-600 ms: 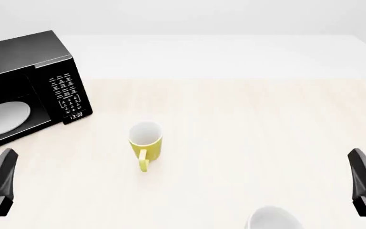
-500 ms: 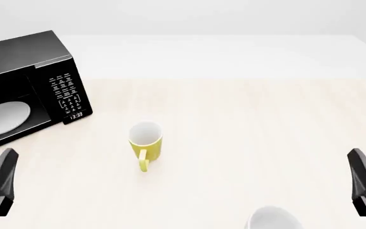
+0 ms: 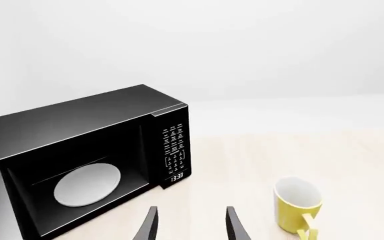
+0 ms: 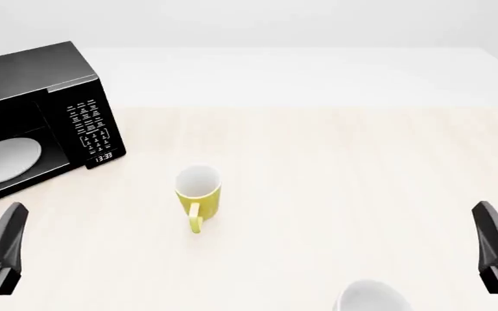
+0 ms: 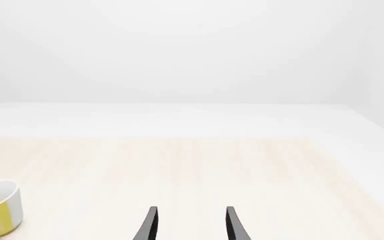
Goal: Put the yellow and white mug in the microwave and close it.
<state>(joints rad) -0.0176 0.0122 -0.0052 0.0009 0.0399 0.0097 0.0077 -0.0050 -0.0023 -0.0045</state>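
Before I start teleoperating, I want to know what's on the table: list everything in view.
microwave: one, black, far left of the table, cavity open to view, white turntable plate inside.
yellow and white mug: one, yellow outside, white inside, upright on the table right of the microwave, handle toward the arms.
white cup: one, near edge, right of centre, partly cut off.
table: one, pale wood.
left gripper: black, near left, open, holding nothing.
right gripper: black, near right, open, holding nothing.

table (image 4: 336,162): pale matt wood grain | microwave (image 4: 24,84): black, satin | mug (image 4: 199,191): smooth, perhaps ceramic
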